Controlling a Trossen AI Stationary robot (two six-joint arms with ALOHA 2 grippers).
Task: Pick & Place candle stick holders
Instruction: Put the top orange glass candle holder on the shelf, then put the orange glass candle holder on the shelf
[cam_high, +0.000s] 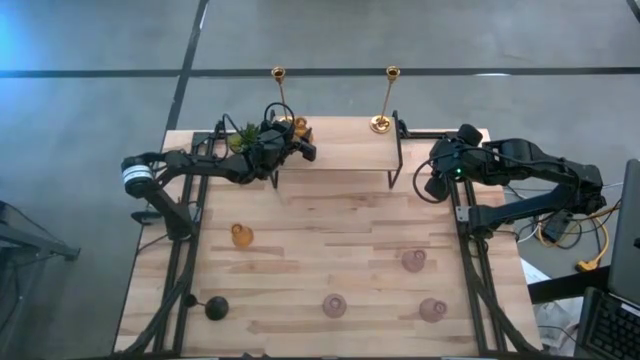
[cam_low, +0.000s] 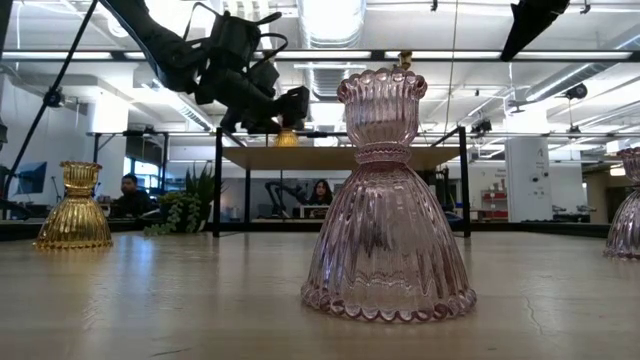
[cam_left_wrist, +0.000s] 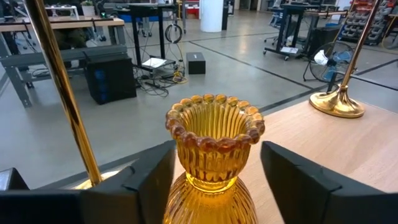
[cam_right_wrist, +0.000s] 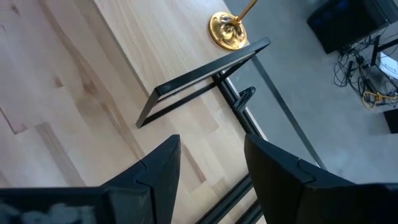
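A squat amber glass holder (cam_left_wrist: 214, 146) stands upright on the raised wooden shelf (cam_high: 340, 150) at the table's far side, also seen in the high view (cam_high: 298, 127). My left gripper (cam_left_wrist: 214, 180) is open, one finger on either side of the holder's neck with small gaps showing. Two tall brass sticks (cam_high: 279, 95) (cam_high: 385, 100) stand on the shelf's far edge by their round bases. My right gripper (cam_high: 428, 182) is open and empty beside the shelf's right end. A second amber holder (cam_high: 241, 235), three pink holders (cam_high: 414, 260) (cam_high: 334, 305) (cam_high: 432, 310) and a black stemmed one (cam_high: 216, 308) stand on the table.
A small green potted plant (cam_high: 243, 135) stands at the shelf's left end, close to my left arm. The left brass stick's shaft (cam_left_wrist: 62, 93) rises right beside my left gripper. The shelf's black metal frame (cam_right_wrist: 205, 81) lies below my right gripper. People sit in the room behind (cam_low: 322, 192).
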